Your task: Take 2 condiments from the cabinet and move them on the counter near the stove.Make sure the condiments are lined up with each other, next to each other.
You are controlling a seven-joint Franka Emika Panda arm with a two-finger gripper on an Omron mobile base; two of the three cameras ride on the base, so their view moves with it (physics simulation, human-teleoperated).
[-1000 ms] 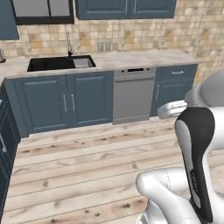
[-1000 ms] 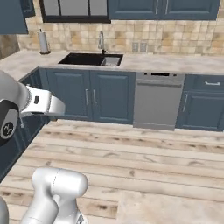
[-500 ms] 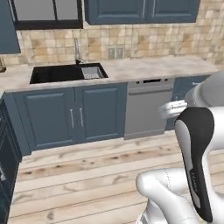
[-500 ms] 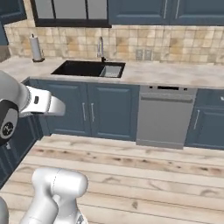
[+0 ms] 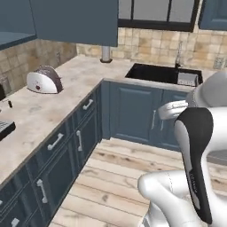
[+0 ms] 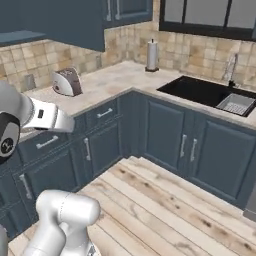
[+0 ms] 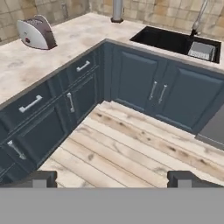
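Hand (image 7: pixel 112 179) is seen with dark tips spread wide, nothing held, over pale wood plank floor (image 7: pixel 131 148). Beige marbled stone countertop (image 5: pixel 53 104) wraps the corner above blue-grey cupboard doors with silver handles (image 6: pixel 105 145). On it: rounded white-and-grey toaster (image 5: pixel 43 80), upright paper-towel roll (image 6: pixel 152 55), black recessed sink (image 6: pixel 207 92). Dark blue-grey wall cabinet (image 5: pixel 66 20) hangs above; interior can't be seen. Tan tile backsplash (image 6: pixel 200 50) behind.

Both base views look forward and down from behind the arm, left and right, sharing the corner surface (image 5: pixel 66 88), toaster (image 5: pixel 43 80) and sink (image 6: pixel 210 92). The hand view looks down closer at the same corner.
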